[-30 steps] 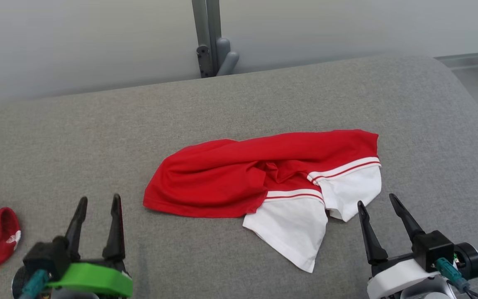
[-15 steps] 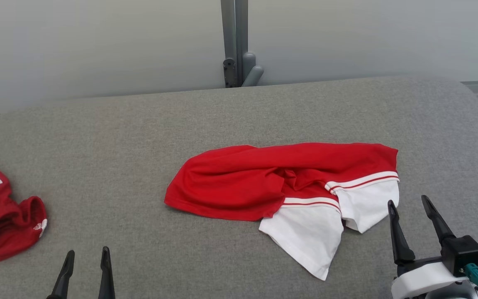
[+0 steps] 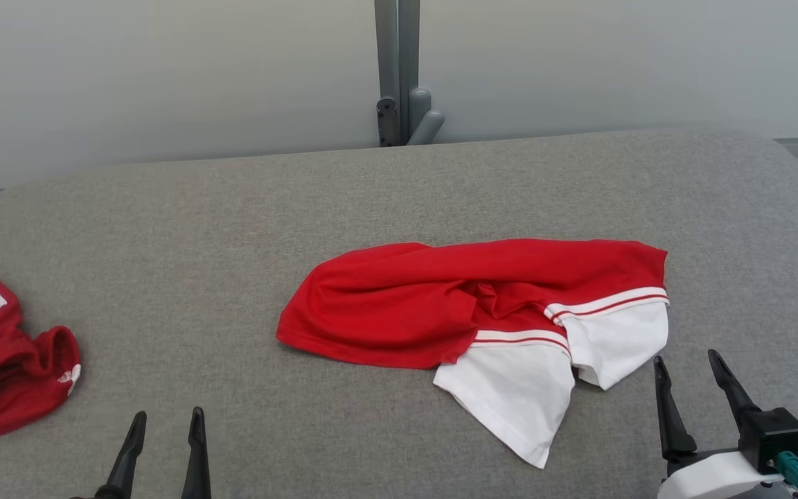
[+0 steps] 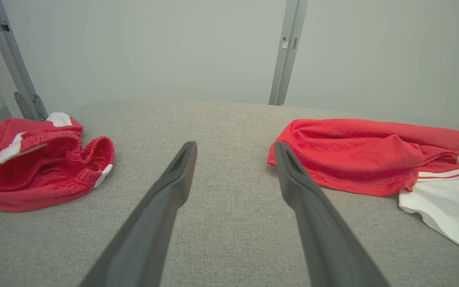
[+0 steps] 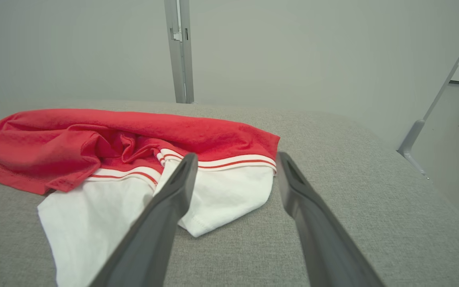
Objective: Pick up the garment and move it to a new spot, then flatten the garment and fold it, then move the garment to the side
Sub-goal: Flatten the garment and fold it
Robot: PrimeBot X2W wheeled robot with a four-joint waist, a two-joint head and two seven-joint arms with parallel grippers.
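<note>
Both grippers are open and empty. The left gripper (image 3: 168, 413) hangs over the near edge of the table (image 3: 233, 229), left of centre, and the right gripper (image 3: 686, 356) is over the near right part. The shirt (image 3: 440, 305) lies crumpled mid-table, a little right of centre, with its white sleeves (image 3: 510, 395) spilling toward the near edge.

To lift it cleanly, I'd bring the right fingers low over the table and straddle the sleeve edge just beside them. The left gripper I'd send to the red hem (image 3: 288, 333). I'd pinch whole folds rather than a single layer. I'd also keep clear of the other red garment (image 3: 18, 374) at the table's left edge.
</note>
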